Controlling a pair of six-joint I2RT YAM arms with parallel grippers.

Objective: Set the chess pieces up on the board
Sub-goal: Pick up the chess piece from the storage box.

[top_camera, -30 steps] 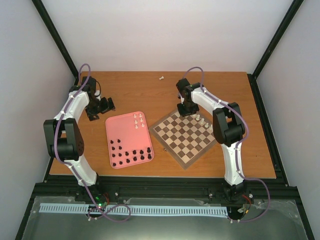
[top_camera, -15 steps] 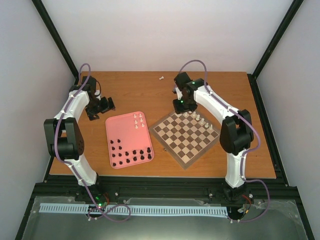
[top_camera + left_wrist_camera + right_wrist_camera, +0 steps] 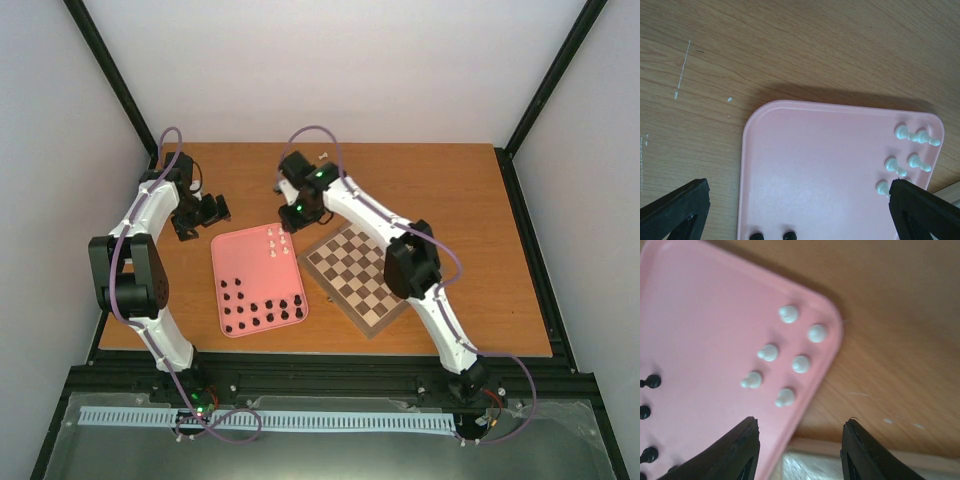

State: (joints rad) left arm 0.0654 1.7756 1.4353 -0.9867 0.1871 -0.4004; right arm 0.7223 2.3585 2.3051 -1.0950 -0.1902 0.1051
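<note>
Nearest in, the black pieces (image 3: 262,310) stand in short rows along the near part of the pink tray (image 3: 235,262), tiny dark figures with round heads, well back from both sets of jaws. Right of the tray, the board (image 3: 352,285) lies cornerwise on the desk (image 3: 470,200), dark brown and pale tan checks inside a thin light border, and the right arm reaches across its far side. Further out, the right jaws hang over the tray's far right corner, fingers (image 3: 737,452) apart, nothing in the gap. Just ahead of those jaws, six cream-white pieces (image 3: 801,363) cluster in that corner, little rounded knobs from above, each far smaller than a finger, none touched. Over to the left jaws: spread wide, fingertips (image 3: 677,210) at either edge of the wrist view, empty between. They sit off the tray's far left corner; the tray's bare pink floor runs ahead between them, with the white cluster close by the right-hand fingertip. Farthest out, beyond the right jaws, one small white piece (image 3: 323,155) rests alone on the bare desk
</note>
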